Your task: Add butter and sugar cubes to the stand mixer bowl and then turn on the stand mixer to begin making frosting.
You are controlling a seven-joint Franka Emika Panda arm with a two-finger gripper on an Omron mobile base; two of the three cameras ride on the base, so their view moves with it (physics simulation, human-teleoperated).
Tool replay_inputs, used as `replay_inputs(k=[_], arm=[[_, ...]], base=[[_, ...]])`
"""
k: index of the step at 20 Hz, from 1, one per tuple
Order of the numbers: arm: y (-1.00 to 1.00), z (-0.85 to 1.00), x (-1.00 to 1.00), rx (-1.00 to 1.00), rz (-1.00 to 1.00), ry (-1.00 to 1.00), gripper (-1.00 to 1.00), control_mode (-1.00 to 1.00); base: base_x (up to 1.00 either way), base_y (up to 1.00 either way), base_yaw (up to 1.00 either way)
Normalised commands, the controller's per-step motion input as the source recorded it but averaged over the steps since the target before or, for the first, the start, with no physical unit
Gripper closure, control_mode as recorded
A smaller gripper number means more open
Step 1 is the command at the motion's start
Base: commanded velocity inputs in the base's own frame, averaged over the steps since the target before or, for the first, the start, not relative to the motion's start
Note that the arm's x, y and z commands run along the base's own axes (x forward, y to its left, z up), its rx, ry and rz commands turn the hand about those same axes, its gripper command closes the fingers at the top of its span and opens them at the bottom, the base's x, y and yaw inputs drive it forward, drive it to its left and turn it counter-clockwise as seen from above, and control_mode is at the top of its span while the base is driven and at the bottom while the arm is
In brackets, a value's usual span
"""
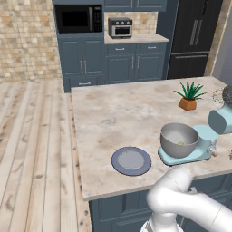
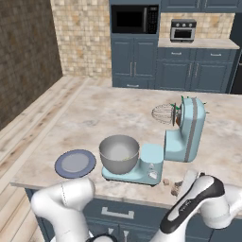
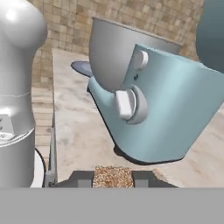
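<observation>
The light blue stand mixer (image 2: 186, 130) stands on the island counter with its head tilted back and its whisk (image 2: 163, 113) raised. In its grey metal bowl (image 1: 179, 139) lies a small yellow piece, the butter (image 1: 181, 143). My gripper (image 3: 112, 177) is low at the counter's near edge, right in front of the mixer's base and its white knob (image 3: 127, 104). It is shut on a speckled tan sugar cube (image 3: 113, 176) that fills the gap between the fingertips. A second sugar cube (image 2: 166, 181) rests on the counter just beside the gripper (image 2: 177, 189).
A flat blue-grey plate (image 1: 131, 161) lies left of the bowl near the counter's front edge. A potted plant (image 1: 189, 96) stands behind the mixer. My own white arm (image 3: 17, 87) rises close on the left of the hand view.
</observation>
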Motion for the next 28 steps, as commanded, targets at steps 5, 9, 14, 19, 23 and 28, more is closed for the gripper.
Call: replay_inputs(k=[5,9,14,19,23,28], arm=[[0.83,0.79,-0.59,-0.1,-0.02,-0.1,1.0,-1.0],[0.97,0.9,-0.45,-0.14,-0.03,-0.08,1.0,-1.0],[0.91,0.99,-0.19,-0.18,-0.02,-0.03,1.0,-1.0],[0.89,0.81,0.18,-0.2,-0.01,0.04,1.0,-1.0],[0.75,0.18,0.6,-0.17,0.0,0.19,1.0,-1.0],[0.38,0.0,0.84,-0.13,0.0,0.26,1.0,-1.0]], base=[[0.0,0.0,0.0],[0.0,0.0,0.0],[0.0,0.0,0.0],[0.0,0.0,0.0],[0.0,0.0,0.0],[0.0,0.0,0.0]])
